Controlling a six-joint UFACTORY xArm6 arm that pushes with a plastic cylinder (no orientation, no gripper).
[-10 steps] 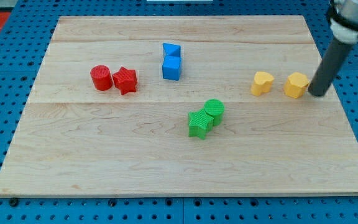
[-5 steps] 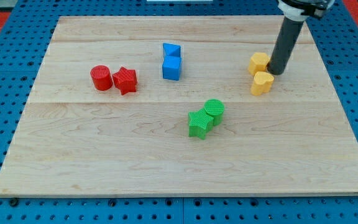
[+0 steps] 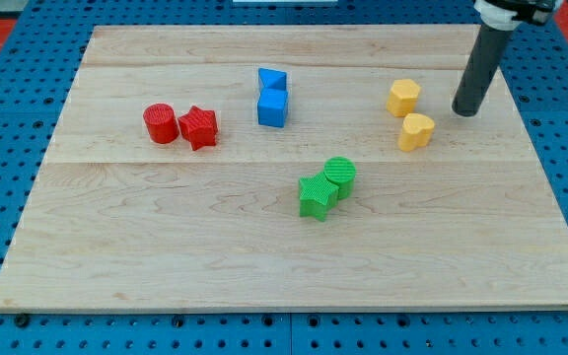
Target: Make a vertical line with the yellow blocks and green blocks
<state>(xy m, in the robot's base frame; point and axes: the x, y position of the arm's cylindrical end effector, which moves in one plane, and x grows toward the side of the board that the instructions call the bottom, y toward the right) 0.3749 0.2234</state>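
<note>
Two yellow blocks stand at the view's right: a yellow hexagon (image 3: 403,98) directly above a yellow heart-shaped block (image 3: 416,130), almost touching. A green cylinder (image 3: 340,176) and a green star (image 3: 317,195) touch each other near the board's middle, the star lower left of the cylinder. My tip (image 3: 464,110) rests on the board to the right of the yellow hexagon, a clear gap away from both yellow blocks.
A blue triangle (image 3: 271,79) sits just above a blue cube (image 3: 272,107) at the top middle. A red cylinder (image 3: 161,123) and a red star (image 3: 198,126) stand side by side at the left. The wooden board (image 3: 166,256) lies on a blue pegboard.
The yellow hexagon was pushed left and up from the right of the heart block to just above it. My tip then drew back to the right, away from it.
</note>
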